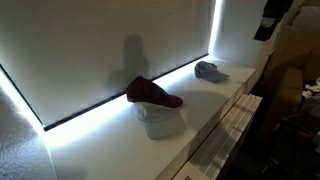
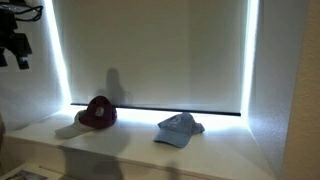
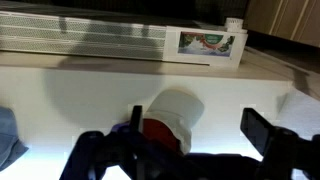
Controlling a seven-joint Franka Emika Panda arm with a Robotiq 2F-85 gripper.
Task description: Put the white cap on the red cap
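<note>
One cap [image 1: 210, 70] is small and bluish grey and lies alone on the white ledge [image 1: 235, 88]; it also shows in an exterior view [image 2: 178, 130]. The red cap [image 1: 150, 93] is maroon and rests on top of a bulkier whitish cap [image 1: 163, 122], apart from the bluish grey cap. It shows in both exterior views [image 2: 98, 112]. My gripper [image 1: 270, 20] hangs high above the ledge, far from both caps, also seen in an exterior view [image 2: 15, 45]. In the wrist view the gripper [image 3: 200, 130] is open and empty, with the red cap [image 3: 155, 128] and whitish cap [image 3: 178, 108] far beyond it.
A window with a drawn blind [image 2: 150, 50] stands behind the ledge, with bright light along its edges. A slatted radiator grille [image 3: 80, 35] with a label [image 3: 210, 43] runs along the ledge's front. A bluish patch [image 3: 5, 135] shows at the wrist view's left edge.
</note>
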